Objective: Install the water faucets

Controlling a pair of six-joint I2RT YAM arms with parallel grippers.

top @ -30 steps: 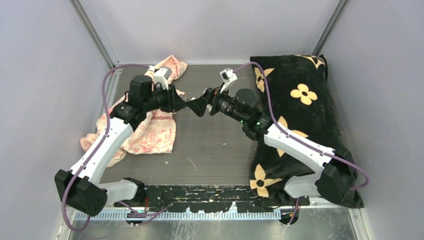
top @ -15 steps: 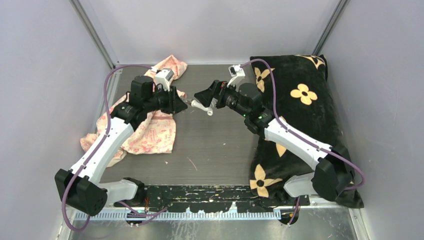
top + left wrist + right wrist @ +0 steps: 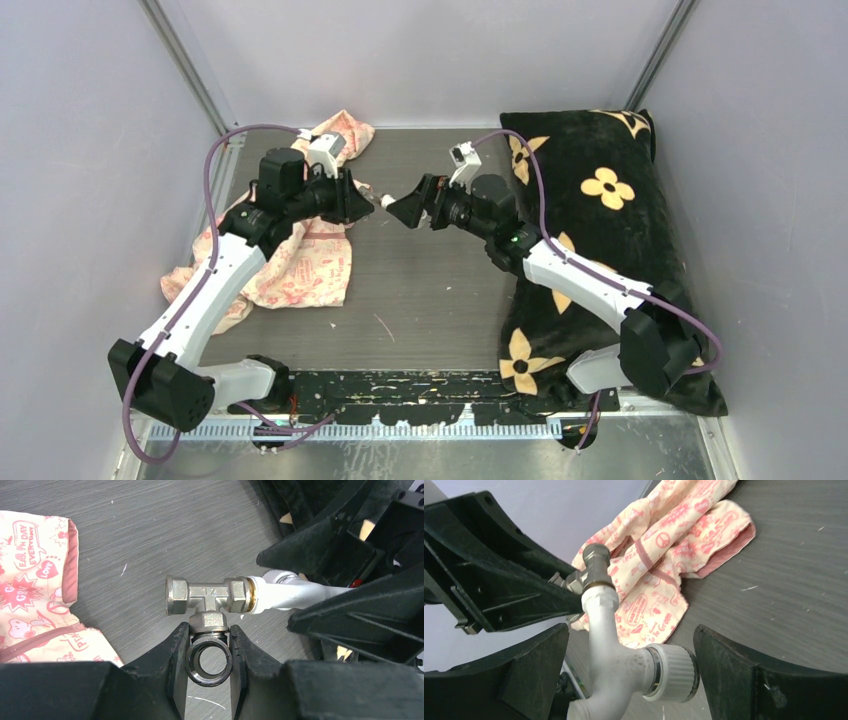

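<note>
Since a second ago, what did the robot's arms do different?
The right gripper pulled back a little, uncovering the white tap, then slid in again; its open fingers sit either side of the tap. Nothing was grabbed or dropped. The left gripper stayed shut on the metal fitting, and the pink cloth didn't move.

- Here's the silvery metal tee fitting (image 3: 207, 597), crossbar level, its stem clamped in the left gripper (image 3: 209, 630).
- And the white tap (image 3: 606, 630) joins one crossbar end at a brass-coloured ring, its ribbed round knob (image 3: 671, 672) sticking out sideways.
</note>
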